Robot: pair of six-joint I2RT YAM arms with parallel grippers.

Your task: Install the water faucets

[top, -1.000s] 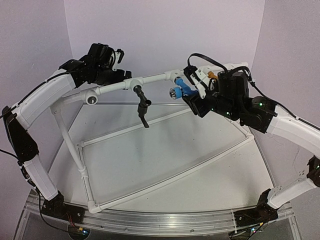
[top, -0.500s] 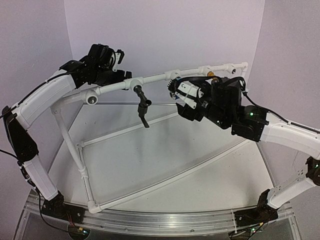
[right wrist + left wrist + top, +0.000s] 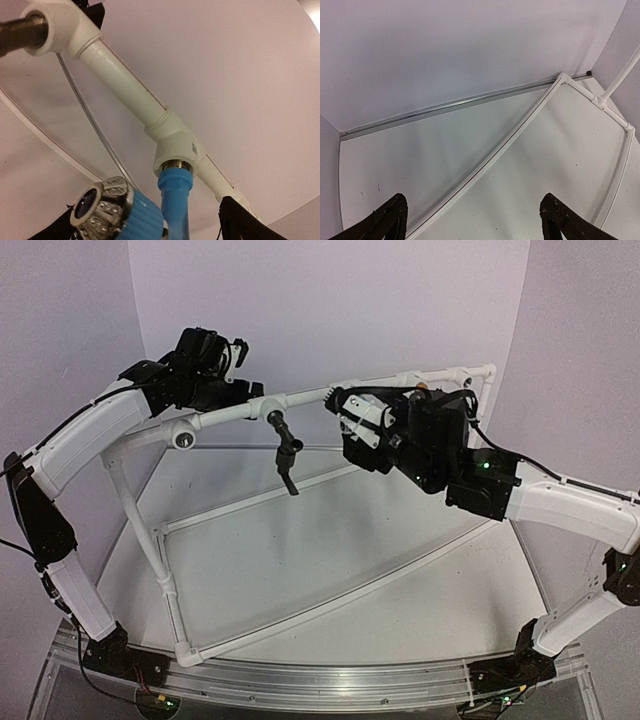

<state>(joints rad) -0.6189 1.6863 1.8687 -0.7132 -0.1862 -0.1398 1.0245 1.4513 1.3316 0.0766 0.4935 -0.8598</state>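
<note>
The blue faucet [image 3: 175,200] hangs from a white socket fitting [image 3: 177,142] on the pipe rail, its threads in the socket and its ribbed knob [image 3: 120,212] to the left. My right gripper [image 3: 150,227] stands open astride it. One finger [image 3: 240,222] is clear of the stem, and the other is low beside the knob. In the top view this gripper [image 3: 350,420] hides the blue faucet. The black faucet [image 3: 285,452] hangs from the rail further left. My left gripper [image 3: 225,355] is open and empty above the rail's left end. A small mustard faucet [image 3: 421,387] peeks out behind the right wrist.
The white pipe frame [image 3: 310,398] spans the back, with legs and base rails [image 3: 330,602] on the white table. In the left wrist view a base rail [image 3: 485,165] runs below the open fingers [image 3: 560,220]. Purple walls close in at the back and sides.
The right gripper has swung left along the rail and now covers the blue faucet, which showed in the top view a second ago. Its jaws have widened. The left arm is still.
</note>
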